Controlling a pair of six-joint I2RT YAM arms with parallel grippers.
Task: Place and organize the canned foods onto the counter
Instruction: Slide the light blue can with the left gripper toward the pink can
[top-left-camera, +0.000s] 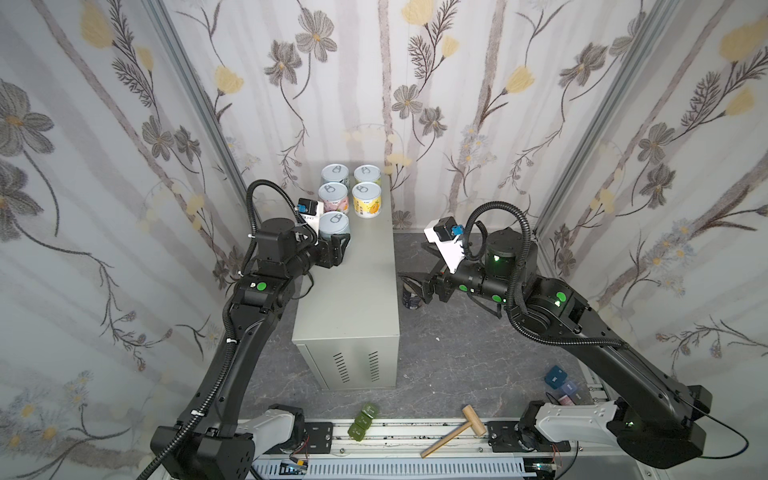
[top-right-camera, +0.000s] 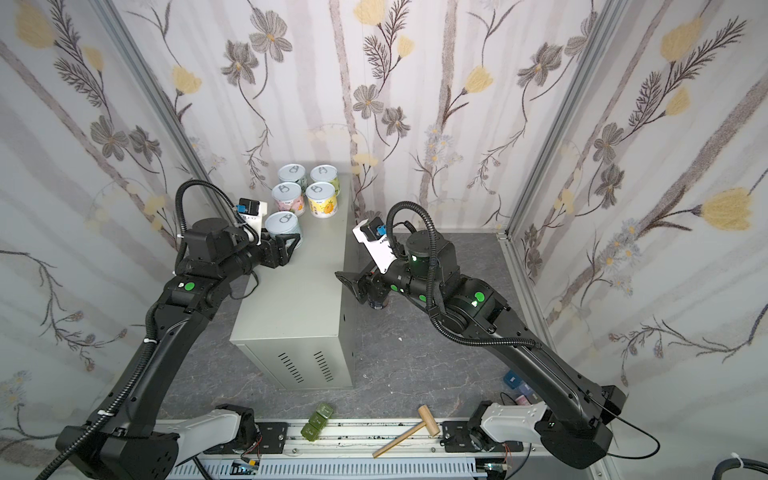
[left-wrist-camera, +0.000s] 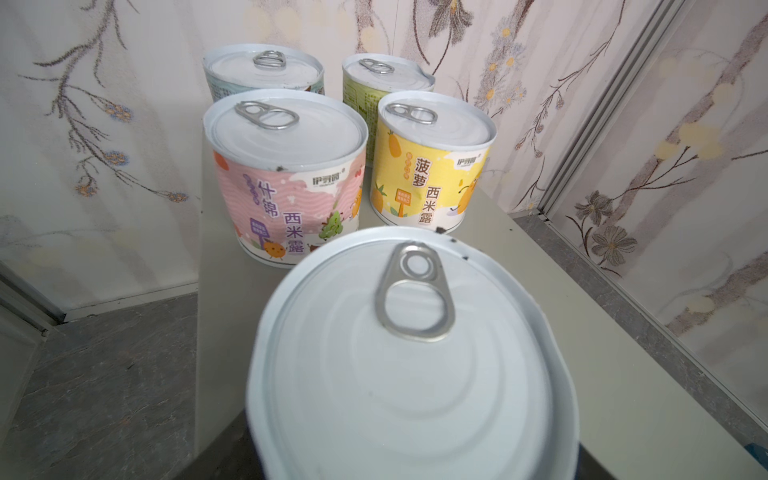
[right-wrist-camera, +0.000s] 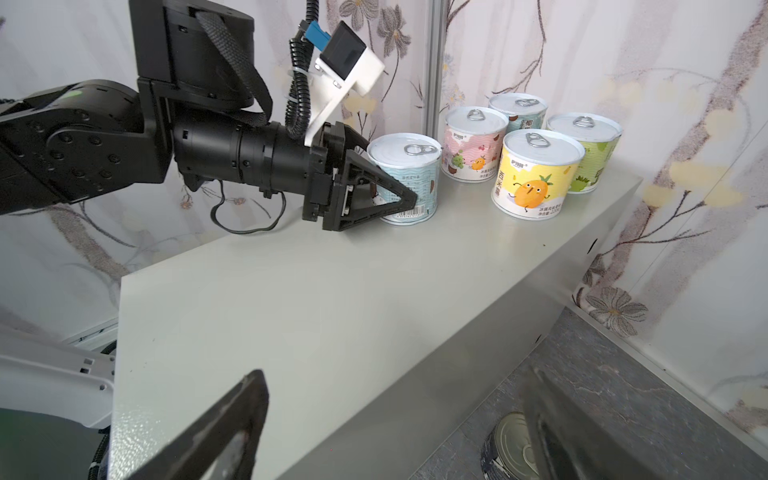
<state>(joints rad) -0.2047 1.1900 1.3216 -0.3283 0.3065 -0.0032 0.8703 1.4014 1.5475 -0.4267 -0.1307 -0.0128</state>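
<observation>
While the left gripper (right-wrist-camera: 392, 176) is bracketing a pale blue can (right-wrist-camera: 403, 151) on the counter (right-wrist-camera: 332, 291), its grip impossible to confirm, the right gripper (right-wrist-camera: 392, 374), jaws spread wide, is hovering high above the upright navy can (right-wrist-camera: 505, 444) on the floor (right-wrist-camera: 623, 395) alongside.

Reads as a robot lab test cell dressed as a room. Floral-print wall panels (top-left-camera: 374, 83) held in bare aluminium posts (top-left-camera: 204, 104); grey marbled floor (top-left-camera: 457, 332). Left arm base (top-left-camera: 270, 428) and right arm base (top-left-camera: 569, 419) mounted on a slotted aluminium rail (top-left-camera: 395, 433), exposed wiring (top-left-camera: 301, 446) and cable duct (top-left-camera: 374, 469) alongside.
</observation>
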